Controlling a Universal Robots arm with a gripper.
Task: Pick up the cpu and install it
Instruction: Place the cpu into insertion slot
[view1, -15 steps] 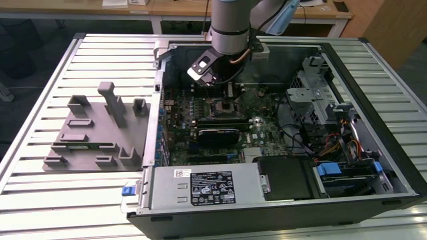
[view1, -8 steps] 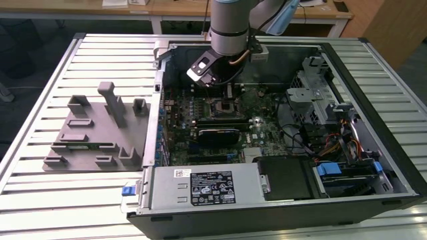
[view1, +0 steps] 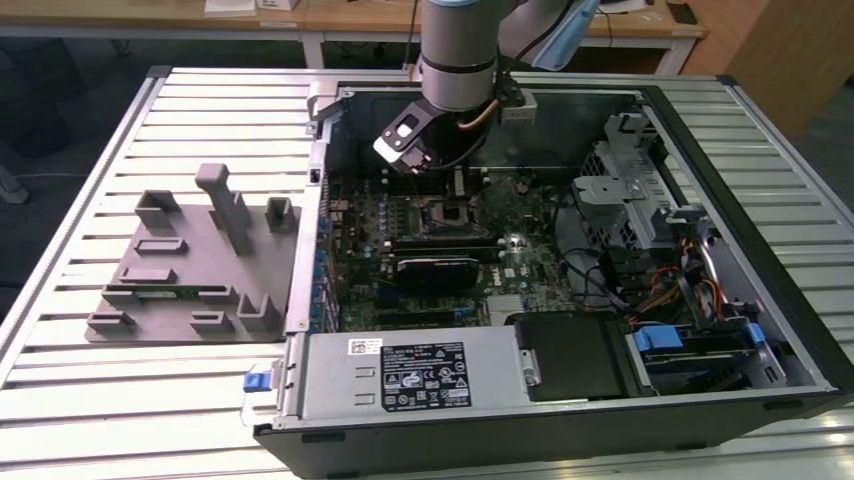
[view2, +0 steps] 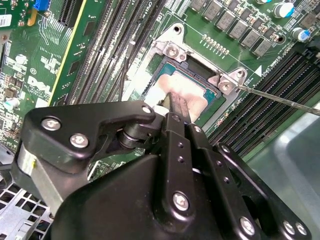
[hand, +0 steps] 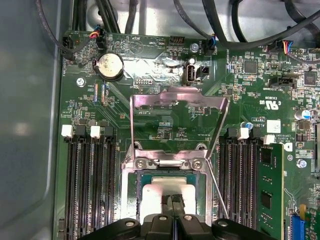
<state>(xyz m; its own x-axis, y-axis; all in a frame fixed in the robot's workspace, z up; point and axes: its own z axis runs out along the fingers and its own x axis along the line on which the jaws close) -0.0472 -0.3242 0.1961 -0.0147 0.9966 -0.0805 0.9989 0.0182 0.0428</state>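
Note:
The cpu (view2: 192, 90) is a pale silvery square lying flat inside the open motherboard socket (hand: 131, 200), seen in both wrist views (hand: 157, 192). My gripper (view2: 176, 102) hangs straight over it, its two thin black fingers pressed together with their tips at or just above the chip's top (hand: 173, 201). Whether the tips touch the chip I cannot tell. The socket's metal load plate (hand: 177, 100) stands swung up, and its wire lever (view2: 280, 97) is released. In the exterior view the gripper (view1: 424, 168) sits low inside the case above the socket (view1: 447, 212).
Memory slots (hand: 82, 185) flank the socket, with a green module (hand: 270, 190) on one side. A grey plastic holder tray (view1: 187, 270) lies on the slatted table at the exterior view's left. Power supply (view1: 400, 375), drive cage (view1: 641, 190) and cables crowd the case.

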